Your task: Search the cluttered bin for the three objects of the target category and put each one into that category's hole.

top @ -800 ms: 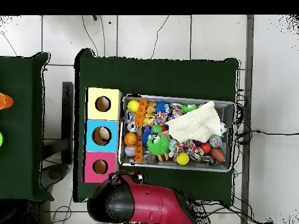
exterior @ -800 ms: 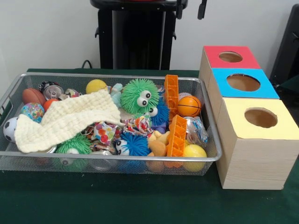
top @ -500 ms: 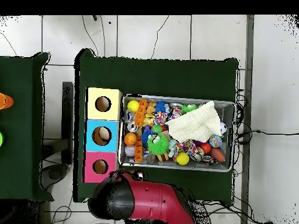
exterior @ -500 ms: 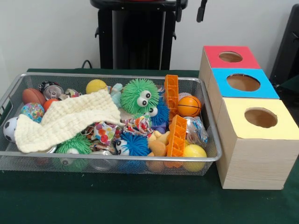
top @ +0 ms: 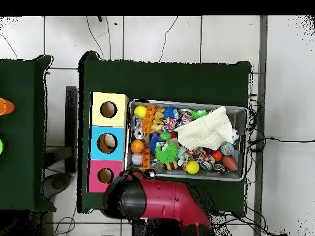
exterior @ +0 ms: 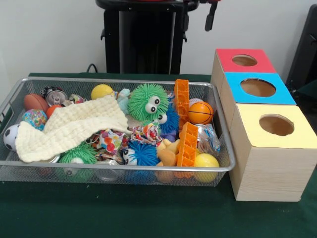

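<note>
The wire mesh bin [exterior: 114, 80] stands on the green table, packed with toys; it also shows in the overhead view [top: 246, 145]. The blue-topped box's round hole [exterior: 258, 88] lies between the red-topped box [exterior: 245, 60] and the yellow-topped box [exterior: 275, 125]; overhead something pale shows in the hole [top: 107, 142]. My gripper [exterior: 210, 16] shows only as a black tip at the top edge, above and behind the boxes, holding nothing I can see. The red arm [top: 161, 201] sits at the table's base-side edge, just outside the bin.
In the bin lie a cream knitted cloth [exterior: 69, 127], a green fuzzy ball with eyes [exterior: 147, 101], a small basketball [exterior: 200, 112], orange blocks [exterior: 187, 144], yellow balls [exterior: 206, 161], a blue fuzzy ball [exterior: 143, 153], a soccer ball [exterior: 11, 136] and cans [exterior: 55, 95].
Overhead, the arm has swung toward the bin's edge and across. In the front view the gripper tip has dropped slightly and shifted left. Nothing in the bin has moved.
</note>
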